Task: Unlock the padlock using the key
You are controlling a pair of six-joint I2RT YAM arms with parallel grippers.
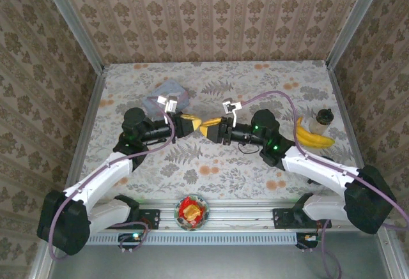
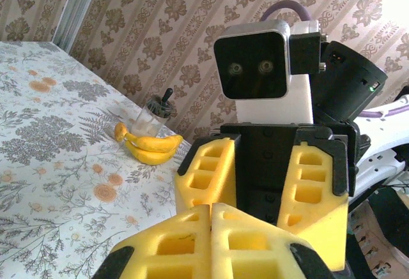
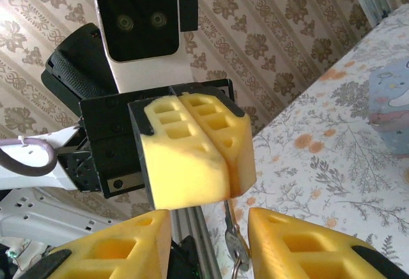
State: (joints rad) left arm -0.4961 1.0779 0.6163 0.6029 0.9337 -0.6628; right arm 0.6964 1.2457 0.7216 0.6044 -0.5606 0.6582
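L gripper [image 1: 189, 122] & R gripper [image 1: 209, 128] meet tip to tip at ctr of top view. L is closed, yellow fingers pressed tight. A thin metal piece [image 3: 235, 244] hangs from under them, bottom ctr of R wrist view; key or padlock part, can't tell. R is open, piece btw its fingers.

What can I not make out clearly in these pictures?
What the left gripper holds: right wrist view, its shut fingers hide all but a thin metal piece hanging below; key or shackle, cannot tell.
The light-blue cloth or pouch: right wrist view, cut by the right edge.
The bowl: contents too small, top view.
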